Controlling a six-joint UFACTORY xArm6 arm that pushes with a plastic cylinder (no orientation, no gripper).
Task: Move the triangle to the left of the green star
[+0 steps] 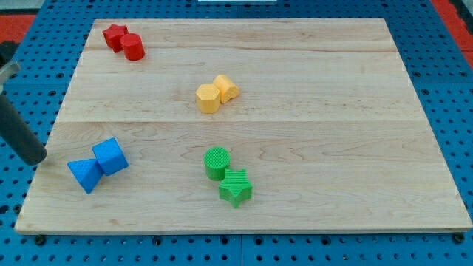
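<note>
Surface: pale wooden board [295, 111] of joined planks is laid on a blue perforated table [451, 89]; a strip of red is seen at the view's top corners.
Rod: a dark rod is seen entering from the view's left edge, slanted down toward the board's left edge.
My tip [37, 159]: it is placed at the board's left edge, at about 10 o'clock from the blue triangle and near it, though not touching.
Pincer state: no pincer is carried by this arm, so nothing is held and no jaw width can be told; only the bare rod end is shown.
Blue triangle [85, 174]: the task's block is found in the board's lower left, well apart from the green star, at roughly 9 o'clock from it.
Blue cube [111, 156]: it is set touching the triangle, at 2 o'clock from it.
Green star [236, 188]: it is seen low on the board, near the middle.
Green cylinder [216, 162]: it is set against the star, at 11 o'clock from it.
Yellow blocks: a yellow hexagonal block [208, 97] and a second yellow block [226, 88] of unclear shape are seen touching, at 12 o'clock from the green pair.
Red blocks: a red star-like block [114, 35] and a red cylinder [134, 46] are seen touching in the upper left corner.
</note>
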